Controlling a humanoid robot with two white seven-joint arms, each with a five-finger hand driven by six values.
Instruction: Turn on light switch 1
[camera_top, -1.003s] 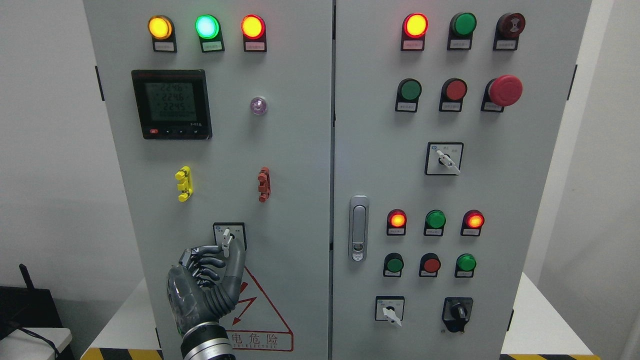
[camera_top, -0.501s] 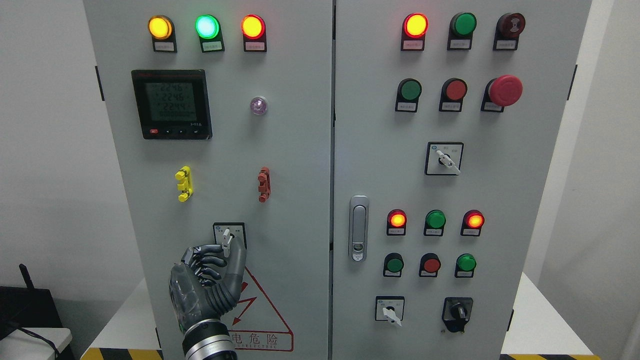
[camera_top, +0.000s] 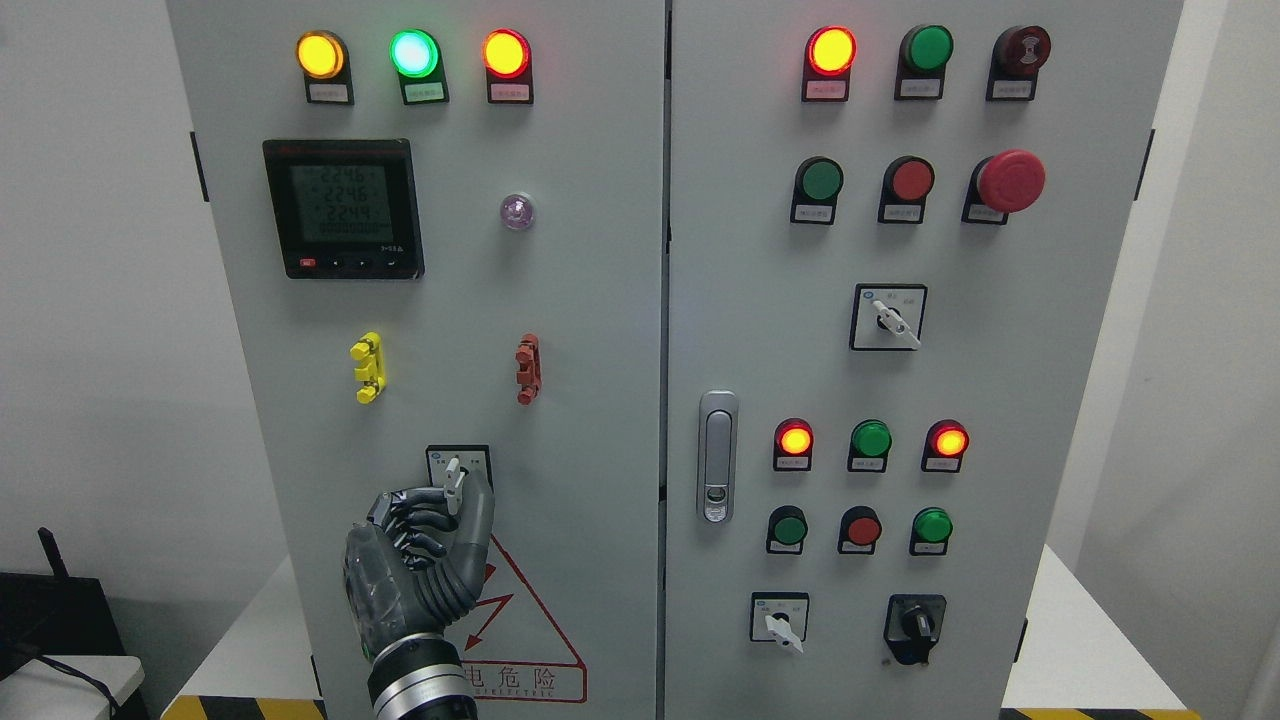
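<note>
The rotary light switch (camera_top: 458, 472) sits on the left cabinet door, low down, on a small black-framed plate. Its white lever (camera_top: 453, 482) points almost straight down. My left hand (camera_top: 455, 502) comes up from the bottom edge and reaches the switch from below. Its fingers (camera_top: 418, 507) curl in from the left and its thumb (camera_top: 480, 510) stands on the right. The lever's lower end is pinched between them. My right arm is out of view.
A grey two-door control cabinet (camera_top: 600, 330) fills the view. On the left door are a meter (camera_top: 343, 208), lit lamps, and yellow and red clips. The right door has push buttons, a red emergency stop (camera_top: 1010, 180), other rotary switches and a door handle (camera_top: 717, 456).
My left hand has crept slightly right and closer onto the lever. The lever itself has not turned.
</note>
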